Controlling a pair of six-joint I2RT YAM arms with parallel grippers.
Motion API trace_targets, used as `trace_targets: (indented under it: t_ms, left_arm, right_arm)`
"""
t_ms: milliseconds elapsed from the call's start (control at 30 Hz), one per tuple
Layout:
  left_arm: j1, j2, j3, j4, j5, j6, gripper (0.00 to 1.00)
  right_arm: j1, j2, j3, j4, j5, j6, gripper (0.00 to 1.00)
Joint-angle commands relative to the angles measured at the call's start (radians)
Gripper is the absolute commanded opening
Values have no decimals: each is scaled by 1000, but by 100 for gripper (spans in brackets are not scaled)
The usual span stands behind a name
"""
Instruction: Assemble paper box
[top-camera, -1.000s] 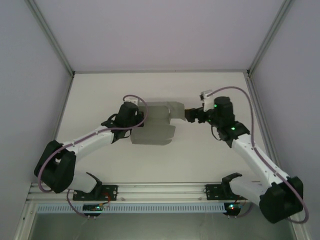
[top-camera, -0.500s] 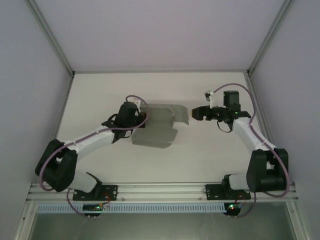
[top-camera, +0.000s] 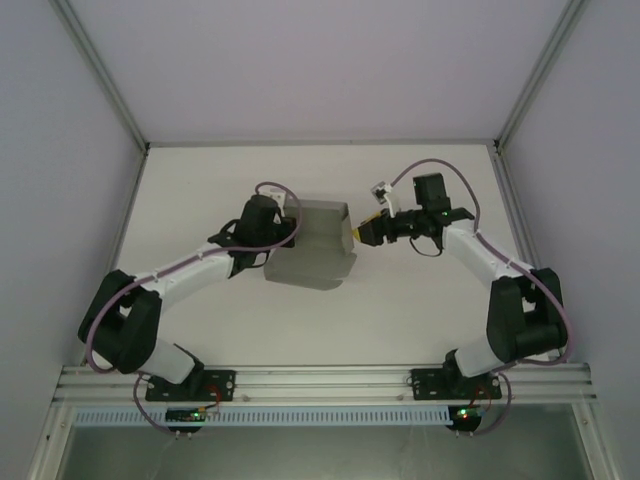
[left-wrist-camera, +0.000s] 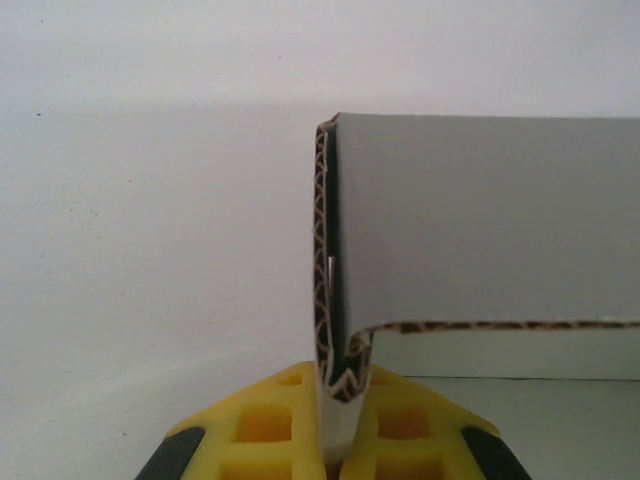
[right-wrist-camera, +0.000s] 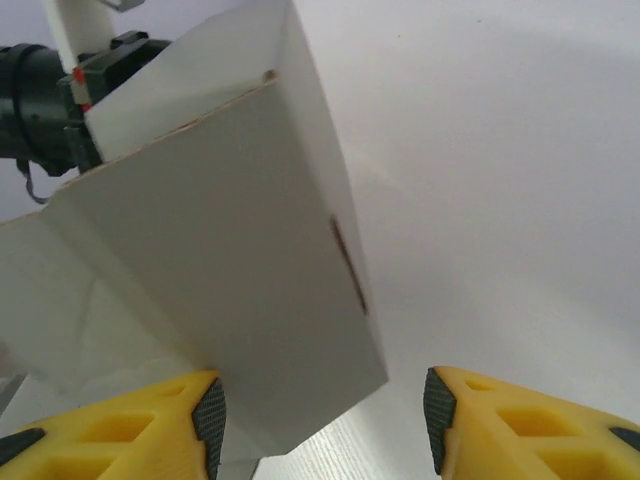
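The paper box is grey cardboard, partly folded, lying mid-table between the two arms. My left gripper is at its left side. In the left wrist view this gripper is shut on a doubled cardboard wall, and a grey panel runs off to the right. My right gripper is at the box's right end. In the right wrist view it is open, and the lower corner of a raised grey flap reaches between its fingers, close to the left pad.
The white table is walled by pale panels with metal posts at the back and sides. A metal rail carrying both arm bases runs along the near edge. Cables loop over both wrists.
My right gripper has swung left up to the box's right end, and its jaws have narrowed. The right flap now stands folded up. The left gripper keeps its hold.
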Motion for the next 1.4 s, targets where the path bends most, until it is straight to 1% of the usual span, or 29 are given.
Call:
trace_targets:
  t_ms: [0,67,100,267,400,467,500,567,700,767,867,1000,1033,1067,1200,1267,1300,1367]
  left_arm:
    - [0,18,37,-4,4,-3,0]
    - [0,25,43,-5,9,6,0]
    - [-3,30,48,-7,12,11,0]
    - [-8,40,60,-24,-1,17,0]
    - [-15,34,62,-33,-15,19,0]
    - [-18,30,62,-38,-21,18,0]
    - [-19,27,62,-38,-21,19,0]
    - [-22,23,59,-35,-22,20,0]
    - [-29,17,68,-51,-32,6,0]
    - [-36,14,76,-65,-57,-12,0]
    - [-44,12,86,-91,-113,-56,0]
    - [-51,11,99,-133,-170,-108,0]
    - [-53,10,102,-143,-180,-112,0]
    - [-54,10,106,-153,-186,-113,0]
    - [-63,12,121,-179,-203,-110,0]
    - [-71,14,127,-181,-208,-106,0]
    - [-74,16,129,-181,-212,-107,0]
    - [-77,18,131,-179,-211,-106,0]
  right_arm:
    - [32,23,48,-30,40,-11,56]
    - [53,31,49,8,106,25,54]
    - [66,33,47,42,160,57,53]
    - [150,30,44,146,452,173,52]
    - [245,27,48,174,799,246,50]
    - [282,30,58,163,931,260,49]
    - [298,31,62,162,992,269,47]
    - [317,35,67,162,1058,282,42]
    - [345,46,81,153,1176,313,20]
    - [366,59,96,130,1273,321,13]
    - [390,97,139,54,1440,362,10]
    - [397,166,225,-148,1650,514,8]
    - [398,180,249,-227,1679,588,8]
    - [397,196,268,-270,1715,623,9]
    - [397,224,300,-307,1752,645,13]
    - [398,223,299,-261,1749,625,14]
    - [401,218,288,-218,1724,600,14]
    - [401,186,234,-75,1603,512,15]
